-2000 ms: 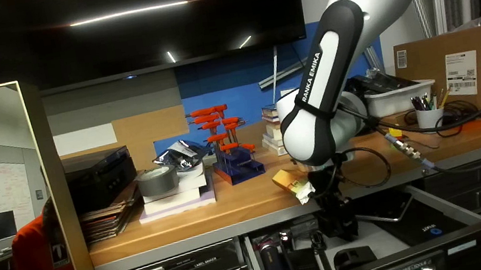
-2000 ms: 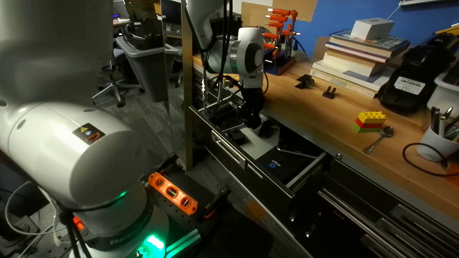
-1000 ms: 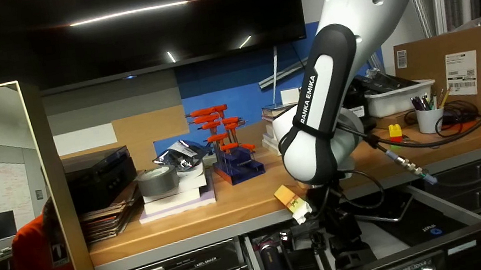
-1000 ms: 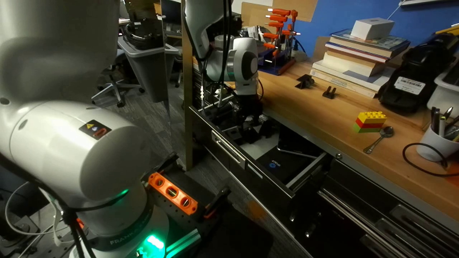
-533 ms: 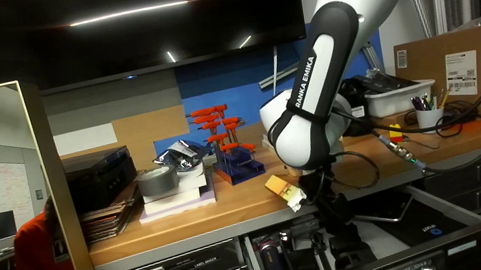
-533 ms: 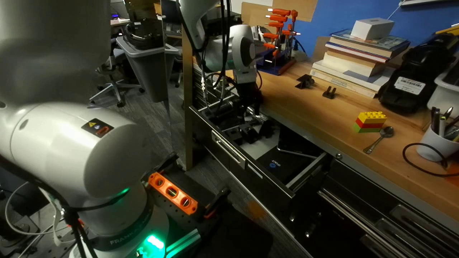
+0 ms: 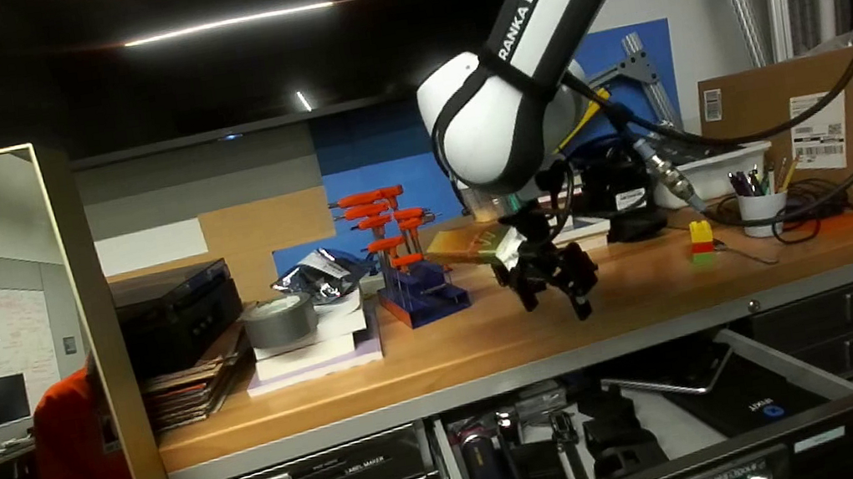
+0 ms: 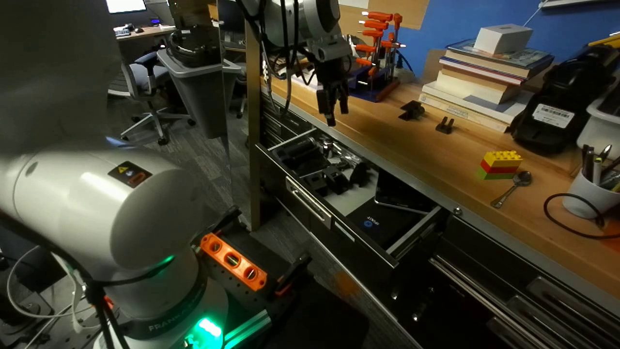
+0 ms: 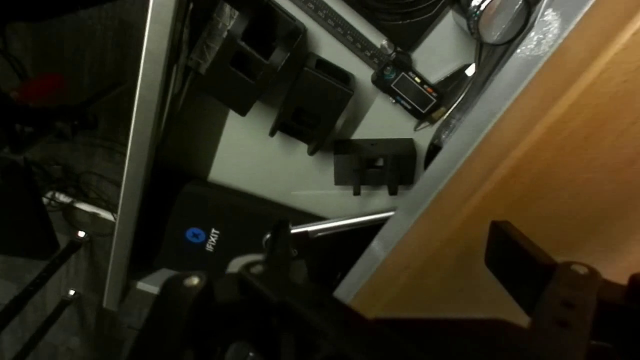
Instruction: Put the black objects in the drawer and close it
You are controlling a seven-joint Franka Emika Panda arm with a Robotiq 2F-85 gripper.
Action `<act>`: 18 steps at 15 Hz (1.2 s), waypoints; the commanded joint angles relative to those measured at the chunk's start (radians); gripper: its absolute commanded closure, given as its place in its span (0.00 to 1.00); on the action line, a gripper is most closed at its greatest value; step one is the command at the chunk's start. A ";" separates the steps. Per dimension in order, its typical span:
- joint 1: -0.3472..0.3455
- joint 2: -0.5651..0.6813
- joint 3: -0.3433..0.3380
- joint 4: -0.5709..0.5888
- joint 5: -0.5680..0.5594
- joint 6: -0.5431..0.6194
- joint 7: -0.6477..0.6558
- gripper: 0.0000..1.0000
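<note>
The drawer (image 7: 794,365) stands pulled out below the bench. Three chunky black objects lie inside it: a hollow block (image 9: 227,90), a bracket-like piece (image 9: 320,95) and a smaller two-pronged piece (image 9: 375,147). Two more black objects, an angular one (image 8: 412,110) and a small forked one (image 8: 444,125), sit on the bench top in an exterior view. My gripper (image 7: 556,307) hangs above the bench's front part, its fingers spread with nothing between them. In the wrist view the gripper (image 9: 389,229) straddles the bench edge and the wooden top.
A digital caliper (image 9: 410,90), a flat black IFIXIT case (image 8: 382,220) and a flashlight (image 7: 482,468) share the drawer. On the bench are a hex-key stand (image 7: 424,290), stacked books (image 8: 484,85), toy bricks (image 8: 501,165), a spoon (image 8: 513,188) and a pen cup (image 7: 763,213).
The gripper has let go of a black piece, which now rests in the drawer beside the others. It has then risen out of the drawer to above the bench top.
</note>
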 commanded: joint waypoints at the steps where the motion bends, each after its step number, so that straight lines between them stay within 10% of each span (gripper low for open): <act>1: -0.054 -0.020 0.047 0.085 0.001 -0.056 -0.236 0.00; 18: -0.203 0.364 0.034 0.608 0.121 0.038 -1.441 0.00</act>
